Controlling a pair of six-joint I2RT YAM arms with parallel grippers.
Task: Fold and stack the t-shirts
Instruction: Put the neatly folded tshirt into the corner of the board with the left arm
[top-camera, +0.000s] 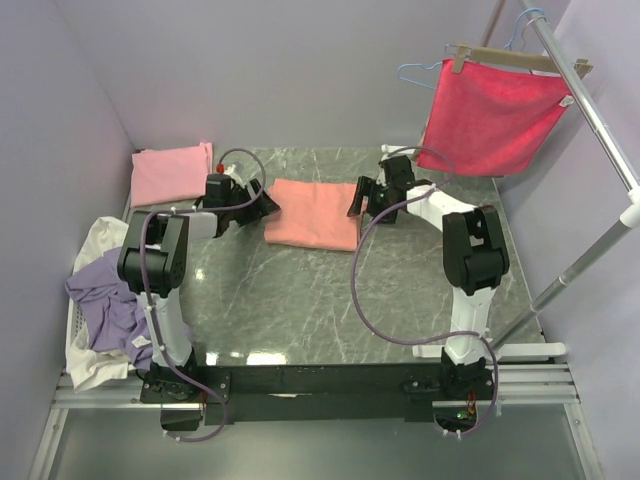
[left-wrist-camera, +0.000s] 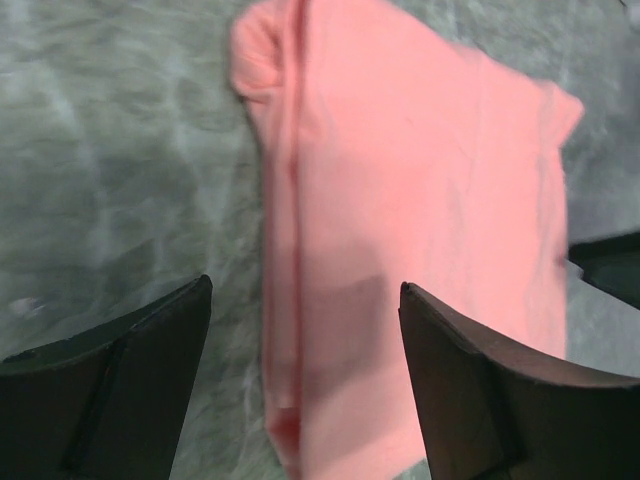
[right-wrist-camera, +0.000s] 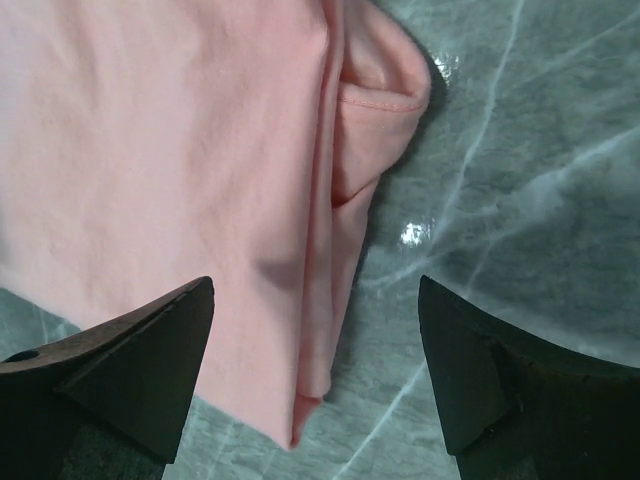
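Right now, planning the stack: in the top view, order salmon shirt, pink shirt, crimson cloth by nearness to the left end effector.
1. salmon shirt, centre, beside the left end effector
2. pink shirt, far-left corner
3. crimson cloth, hanging far right

I have the left arm (top-camera: 155, 260) rising from its base at the lower left of the overhead view. It is bent at the elbow and reaches toward mid-frame, with the left gripper (top-camera: 268, 203) pointing right. The right arm (top-camera: 475, 250) mirrors it from the lower right, and the right gripper (top-camera: 358, 196) points left. Both wrist views show my dark fingers (left-wrist-camera: 130, 370) spread wide at the bottom corners, clamping nothing.
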